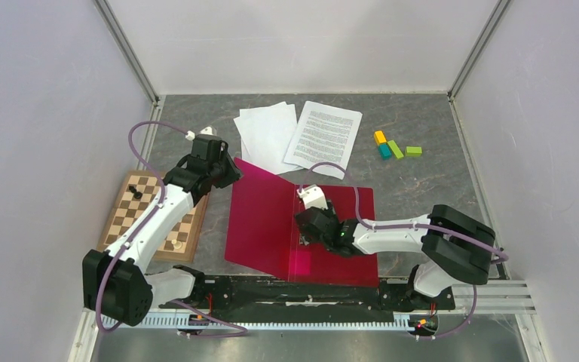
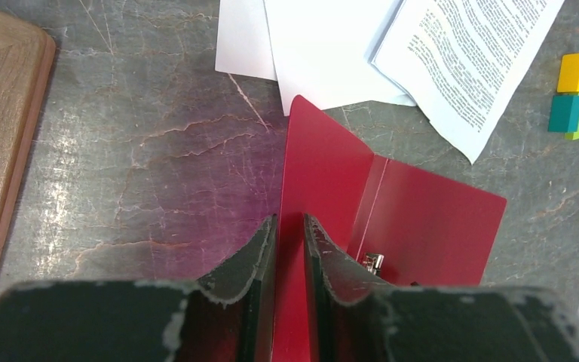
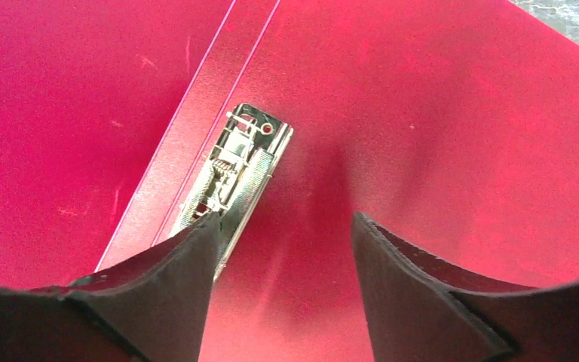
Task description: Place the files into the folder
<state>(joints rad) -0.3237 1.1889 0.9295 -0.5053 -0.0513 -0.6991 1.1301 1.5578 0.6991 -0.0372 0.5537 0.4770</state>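
Slippage is worrying me: my left gripper [image 2: 289,226] is pinching only the propped-up cover edge of the folder [image 1: 264,222], my right gripper [image 3: 285,220] is hovering wide open by the clip [image 3: 237,162], and the files [image 1: 301,136] are lying just beyond it

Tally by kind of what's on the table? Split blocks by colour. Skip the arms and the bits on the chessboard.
Paper sheets: 3 (1 printed sheet, 2 blank sheets)
Red folder: 1
Chessboard: 1
Blocks: 4 (1 yellow block, 1 teal block, 2 green blocks)
Total: 9
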